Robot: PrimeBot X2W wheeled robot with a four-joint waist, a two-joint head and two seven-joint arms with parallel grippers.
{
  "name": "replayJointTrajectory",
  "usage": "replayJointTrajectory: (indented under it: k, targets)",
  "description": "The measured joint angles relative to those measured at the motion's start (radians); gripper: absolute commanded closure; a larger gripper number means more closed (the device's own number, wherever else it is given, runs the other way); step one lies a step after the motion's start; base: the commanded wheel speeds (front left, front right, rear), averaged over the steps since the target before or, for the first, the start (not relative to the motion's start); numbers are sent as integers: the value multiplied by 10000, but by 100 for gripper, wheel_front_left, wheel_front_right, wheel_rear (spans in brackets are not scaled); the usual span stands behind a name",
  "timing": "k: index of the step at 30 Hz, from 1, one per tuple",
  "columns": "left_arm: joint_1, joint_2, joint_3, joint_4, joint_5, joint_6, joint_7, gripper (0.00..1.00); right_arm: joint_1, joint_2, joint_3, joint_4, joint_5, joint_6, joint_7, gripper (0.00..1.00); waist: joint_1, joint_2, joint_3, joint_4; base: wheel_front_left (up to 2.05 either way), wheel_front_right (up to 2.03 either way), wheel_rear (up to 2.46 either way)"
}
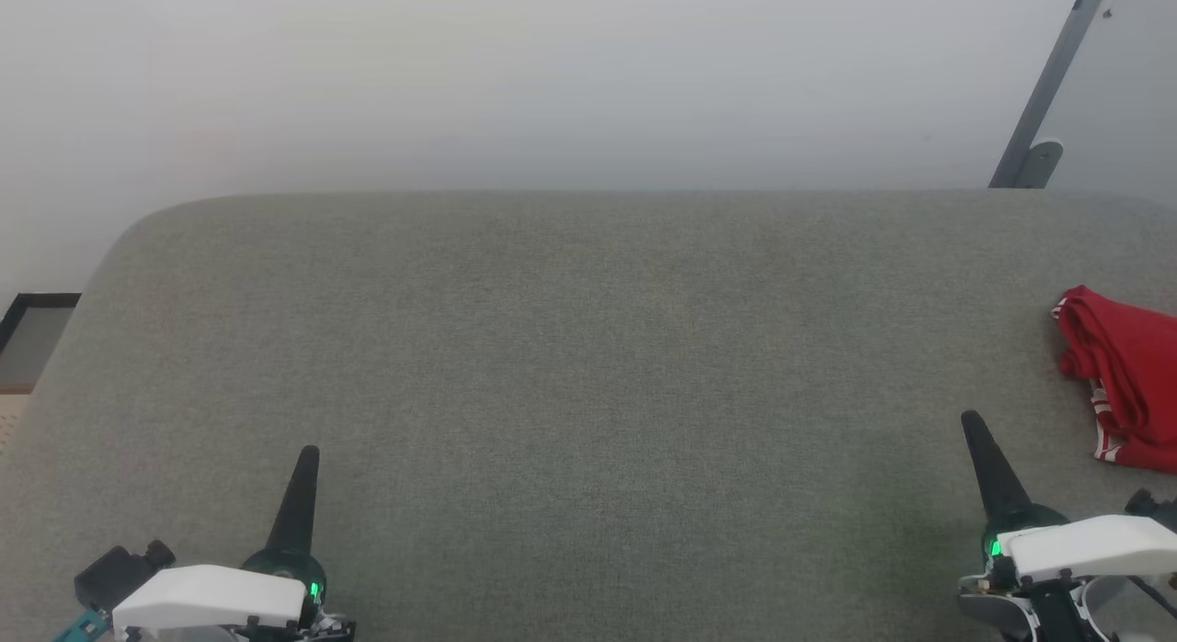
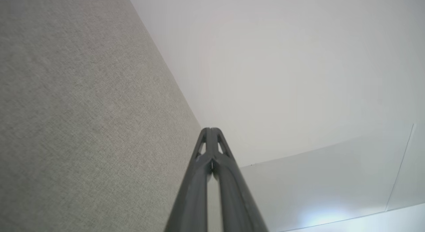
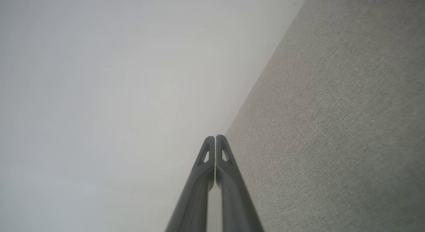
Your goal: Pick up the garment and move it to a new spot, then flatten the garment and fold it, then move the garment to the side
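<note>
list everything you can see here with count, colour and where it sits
garment: 1, bright red with red-and-white striped trim, folded up at the right edge of the padded surface, partly cut off by the picture
padded surface: 1, grey woven fabric, rounded far corners, spanning the head view
wall: 1, pale off-white, behind the surface
bar: 1, grey, leaning, upper right beyond the surface
framed panel: 1, dark rim, at the far left edge beside the surface; what it is cannot be told
left hand: 1, dark fingers on a white wrist, lower left, shut, holding nothing
right hand: 1, dark fingers on a white wrist, lower right, shut, holding nothing, apart from the garment
</note>
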Motion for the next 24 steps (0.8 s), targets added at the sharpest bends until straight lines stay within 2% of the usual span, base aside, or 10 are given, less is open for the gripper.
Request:
replayJointTrajectory:
  k: [24]
  targets:
    - [-478, -148, 90, 263, -1659, 0, 529, 100, -312, 159, -40, 226, 1670, 0, 303, 100, 0, 0, 104, -83, 0, 0, 0]
